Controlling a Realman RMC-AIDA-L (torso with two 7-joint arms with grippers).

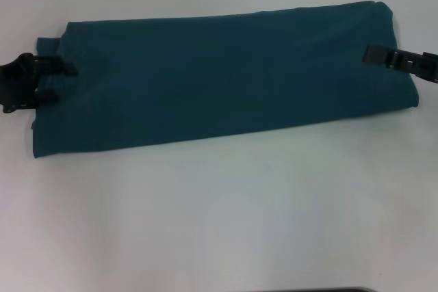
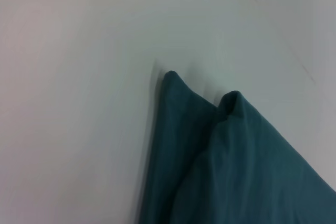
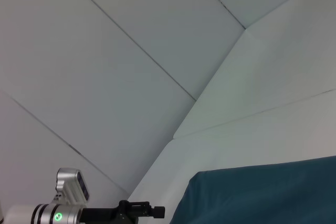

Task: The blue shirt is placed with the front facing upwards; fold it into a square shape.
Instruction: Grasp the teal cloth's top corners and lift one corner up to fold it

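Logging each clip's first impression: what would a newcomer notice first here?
The blue shirt, folded into a long band with no lettering showing, lies across the far half of the white table. A black claw sits at each end: the left claw at the band's left edge, the right claw over its right end.

Honestly there's nothing to read anywhere in these shots. The blue shirt (image 1: 219, 76) is folded into a long strip with plain fabric facing up, so no lettering, logo or tag shows on it in any of the three views. The white table (image 1: 219, 210) has no marks or stickers. Over in the right wrist view the left claw (image 3: 142, 212) sits on an arm with a small green light on it, but that's just a light, no number or brand legible on it.
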